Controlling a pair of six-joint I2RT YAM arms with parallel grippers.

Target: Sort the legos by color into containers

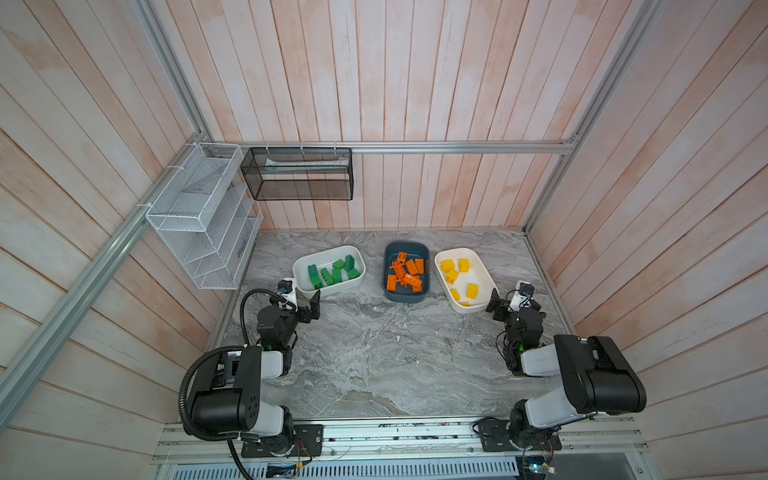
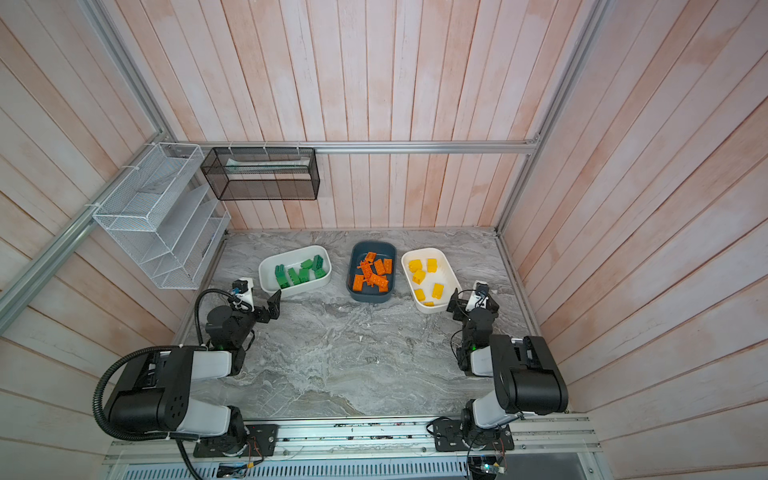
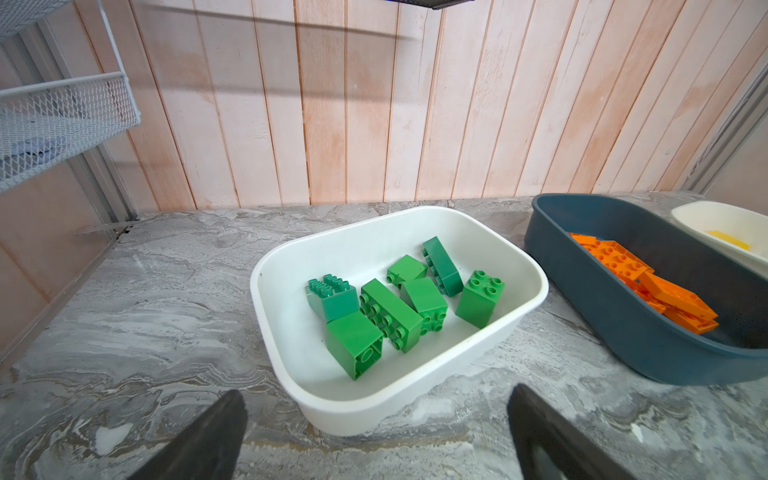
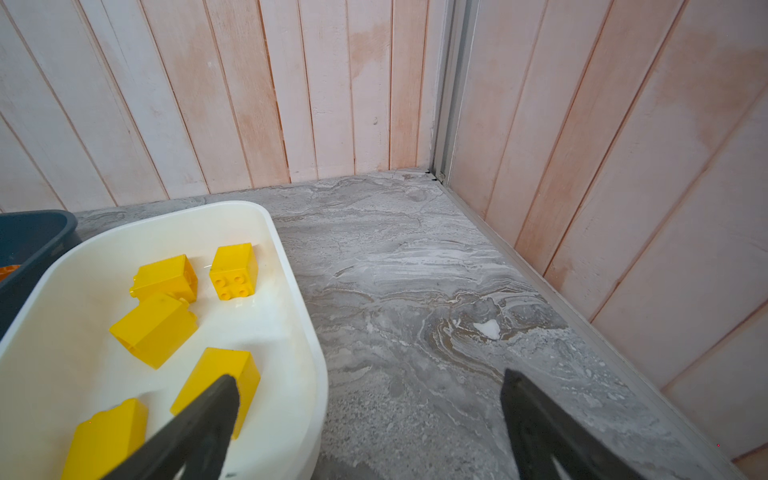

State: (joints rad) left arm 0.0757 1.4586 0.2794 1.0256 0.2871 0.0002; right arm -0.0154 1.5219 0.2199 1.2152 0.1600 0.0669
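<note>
Left gripper [image 3: 376, 397] and right gripper [image 4: 370, 382] both hang wide open and empty by the tubs [image 1: 405, 243] near the back edge of the tabletop [image 1: 374, 353], green legos [image 1: 327, 276], orange legos [image 1: 405, 274] and yellow legos [image 1: 463, 264] each in their own, and they're probably light, rigid, slick bricks, so I'd pinch the flat sides.

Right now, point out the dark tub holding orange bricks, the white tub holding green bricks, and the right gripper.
dark teal tub [image 1: 405, 296], a top view, near wall.
white tub of green bricks [image 3: 395, 235], left wrist view, bare far inner wall.
right gripper [image 4: 370, 378], right wrist view, midway between its open fingertips.
</note>
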